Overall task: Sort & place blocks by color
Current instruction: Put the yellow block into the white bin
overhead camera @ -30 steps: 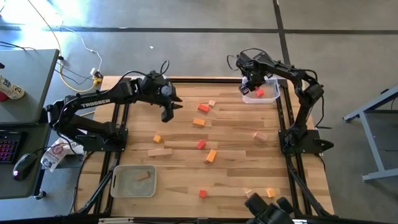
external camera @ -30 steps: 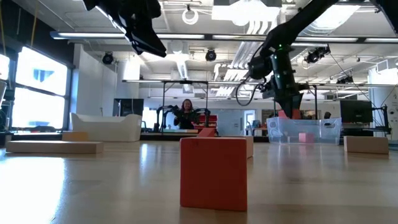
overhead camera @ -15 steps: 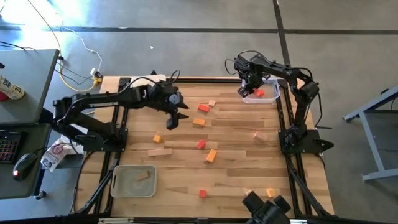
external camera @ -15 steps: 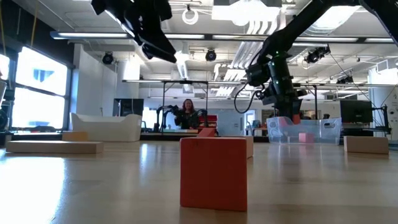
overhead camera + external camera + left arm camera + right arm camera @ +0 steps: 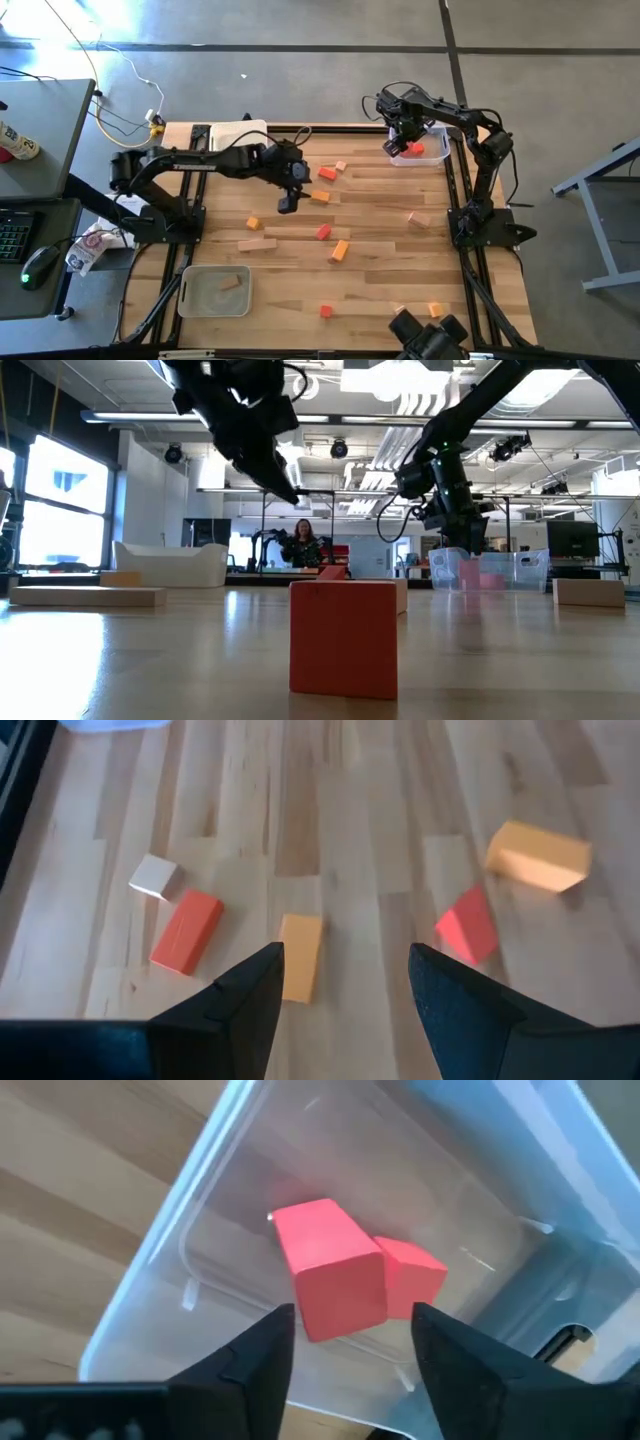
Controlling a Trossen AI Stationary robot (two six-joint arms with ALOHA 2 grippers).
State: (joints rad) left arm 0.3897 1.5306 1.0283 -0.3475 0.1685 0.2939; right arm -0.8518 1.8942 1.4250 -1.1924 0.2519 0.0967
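Red, orange and tan blocks lie scattered over the wooden table. My left gripper [image 5: 288, 205] [image 5: 345, 952] is open and hovers above the middle of the table. Below it lie an orange block [image 5: 300, 956] [image 5: 319, 197], a red block [image 5: 186, 929] [image 5: 327, 173], a small tan block [image 5: 154, 876], another red block [image 5: 467, 925] and an orange block [image 5: 538, 855]. My right gripper [image 5: 403, 145] [image 5: 350, 1315] is open just over the translucent tray [image 5: 432, 135] [image 5: 150, 1300] at the far right. Two red blocks [image 5: 328, 1270] [image 5: 412, 1275] rest side by side on the tray's floor.
A second tray [image 5: 190, 300] with a tan block [image 5: 232, 283] sits near left, and a white tray [image 5: 240, 130] is at the far left. More blocks lie near the front edge: red [image 5: 326, 311] [image 5: 343, 635], orange [image 5: 435, 310]. A tan bar [image 5: 257, 244] lies left of centre. A person [image 5: 300, 545] stands far behind.
My left gripper has shifted slightly toward the table's middle, moving right and nearer and coming lower. My right gripper has dipped slightly toward the tray; the red block seen at its fingertips now lies in the tray beside the other red one.
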